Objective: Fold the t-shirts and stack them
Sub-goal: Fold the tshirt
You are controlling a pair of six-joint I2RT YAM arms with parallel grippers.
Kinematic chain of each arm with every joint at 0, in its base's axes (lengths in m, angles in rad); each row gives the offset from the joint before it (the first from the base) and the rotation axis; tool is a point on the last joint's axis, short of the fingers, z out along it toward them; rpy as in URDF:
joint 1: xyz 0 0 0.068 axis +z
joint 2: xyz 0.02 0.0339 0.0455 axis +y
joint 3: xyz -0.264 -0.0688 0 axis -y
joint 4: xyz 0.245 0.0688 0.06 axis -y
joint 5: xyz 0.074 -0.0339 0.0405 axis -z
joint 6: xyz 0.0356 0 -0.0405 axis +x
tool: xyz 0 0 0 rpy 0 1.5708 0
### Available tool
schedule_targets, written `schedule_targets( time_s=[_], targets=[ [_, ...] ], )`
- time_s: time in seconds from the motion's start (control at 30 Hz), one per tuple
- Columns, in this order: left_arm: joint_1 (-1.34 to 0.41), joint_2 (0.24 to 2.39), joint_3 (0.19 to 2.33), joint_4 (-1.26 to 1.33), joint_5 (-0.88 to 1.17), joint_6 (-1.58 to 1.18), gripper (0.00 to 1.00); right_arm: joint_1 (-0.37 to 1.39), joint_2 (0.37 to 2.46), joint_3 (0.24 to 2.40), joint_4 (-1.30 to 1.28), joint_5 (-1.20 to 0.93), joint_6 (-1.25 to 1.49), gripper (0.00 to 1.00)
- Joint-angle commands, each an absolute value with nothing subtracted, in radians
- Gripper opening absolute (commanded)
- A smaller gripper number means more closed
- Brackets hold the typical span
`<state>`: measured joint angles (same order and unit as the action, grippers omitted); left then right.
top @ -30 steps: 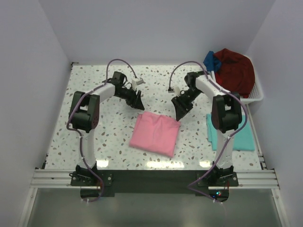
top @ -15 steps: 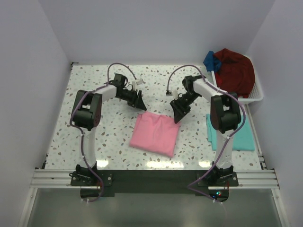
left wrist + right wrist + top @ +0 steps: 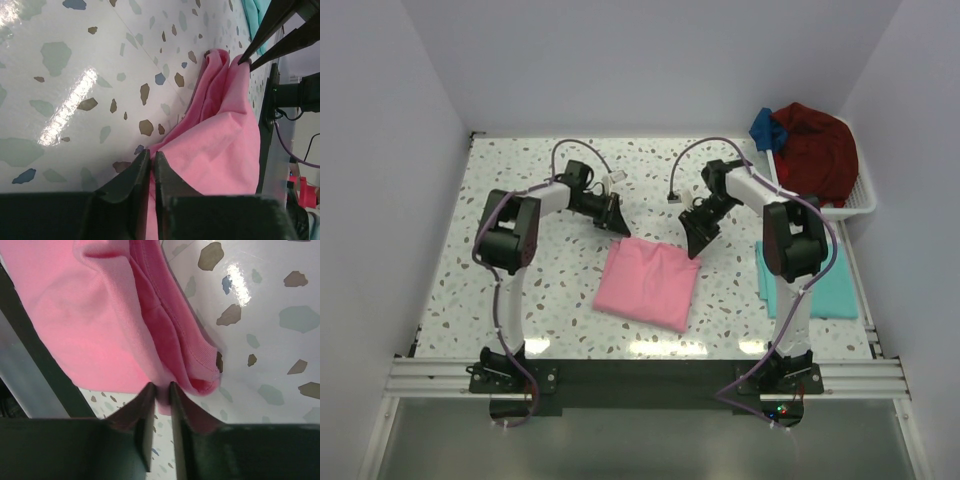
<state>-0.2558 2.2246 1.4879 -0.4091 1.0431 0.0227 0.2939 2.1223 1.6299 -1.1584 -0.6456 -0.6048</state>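
Note:
A folded pink t-shirt [image 3: 648, 283] lies in the middle of the speckled table. My left gripper [image 3: 618, 226] is at its far left corner, and in the left wrist view its jaws [image 3: 151, 159] are shut on the pink cloth [image 3: 220, 135]. My right gripper [image 3: 693, 243] is at the far right corner; in the right wrist view it [image 3: 161, 388] is shut on a fold of the pink t-shirt [image 3: 100, 315]. A folded teal t-shirt [image 3: 835, 290] lies at the right, partly hidden by the right arm. Dark red [image 3: 817, 145] and blue [image 3: 763, 127] garments sit in a white basket [image 3: 862, 200].
The white basket stands at the table's back right corner. Purple cables loop above both arms. White walls enclose the table on three sides, and a metal rail [image 3: 640, 375] carrying the arm bases runs along the near edge.
Both grippers have dropped onto the pink t-shirt's far corners and closed on the cloth; they stood open just above it before.

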Motion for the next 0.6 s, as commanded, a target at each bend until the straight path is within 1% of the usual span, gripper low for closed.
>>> schedule_targets(
  time_s=[0.0, 0.07, 0.1, 0.13, 0.23, 0.33, 0.37, 0.47, 0.57],
  targets=[
    [-0.244, 2.129, 1.463, -0.407, 1.065, 0.052, 0.09, 0.302, 2.079, 1.657, -1.166, -0.658, -0.617, 0.17],
    [-0.235, 2.057, 1.441, -0.413, 1.043, 0.081, 0.04, 0.307, 2.063, 1.664, -1.173, -0.658, -0.618, 0.1],
    [-0.233, 2.034, 1.425, -0.42, 1.032, 0.11, 0.01, 0.308, 2.059, 1.67, -1.18, -0.655, -0.617, 0.04],
    [-0.233, 1.992, 1.419, -0.432, 1.016, 0.123, 0.0, 0.311, 2.054, 1.674, -1.183, -0.652, -0.615, 0.01],
    [-0.229, 1.919, 1.387, -0.436, 0.954, 0.155, 0.0, 0.314, 2.046, 1.68, -1.18, -0.623, -0.601, 0.0],
    [-0.219, 1.881, 1.359, -0.43, 0.839, 0.175, 0.0, 0.314, 2.037, 1.68, -1.164, -0.588, -0.572, 0.0],
    [-0.216, 1.876, 1.353, -0.428, 0.772, 0.179, 0.0, 0.313, 2.036, 1.68, -1.16, -0.58, -0.565, 0.0],
    [-0.206, 1.87, 1.328, -0.397, 0.686, 0.202, 0.0, 0.314, 2.034, 1.687, -1.141, -0.56, -0.529, 0.0],
    [-0.202, 1.9, 1.328, -0.368, 0.649, 0.222, 0.0, 0.319, 2.04, 1.695, -1.124, -0.537, -0.511, 0.0]
  ],
)
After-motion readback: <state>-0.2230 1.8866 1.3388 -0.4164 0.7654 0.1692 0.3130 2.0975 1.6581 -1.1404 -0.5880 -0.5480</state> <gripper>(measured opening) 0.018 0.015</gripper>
